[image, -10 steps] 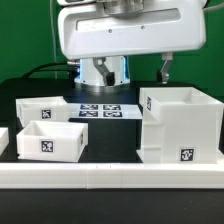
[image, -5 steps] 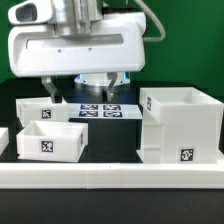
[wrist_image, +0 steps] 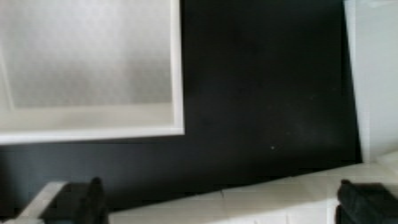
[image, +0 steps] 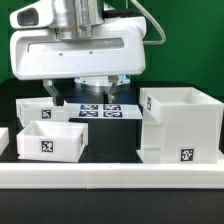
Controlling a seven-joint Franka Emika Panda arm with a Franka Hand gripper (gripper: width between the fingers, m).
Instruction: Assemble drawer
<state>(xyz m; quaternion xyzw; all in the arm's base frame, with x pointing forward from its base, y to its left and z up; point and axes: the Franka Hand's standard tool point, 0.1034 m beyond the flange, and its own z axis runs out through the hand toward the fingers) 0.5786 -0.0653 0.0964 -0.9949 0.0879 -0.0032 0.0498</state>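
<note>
White plastic drawer set, unassembled; arm now on the tray side.

The casing [image: 180, 125] stands hollow by the table's [image: 112, 138] near edge, toward the exterior view's right corner. The front tray [image: 50, 141] and the rear tray [image: 40, 108] lie outside it, toward the left corner. The marker board [image: 98, 109] lies farther back, between the two groups, and a low bar [image: 110, 176] runs along the near edge. The gripper [image: 80, 92] is spread wide and empty. It has crossed from near the casing to the trays' side and is still moving. The wrist view looks down into a tray [wrist_image: 89, 70]; which one is unclear. Nothing is fitted yet, and a tray pick-up looks likely next.
</note>
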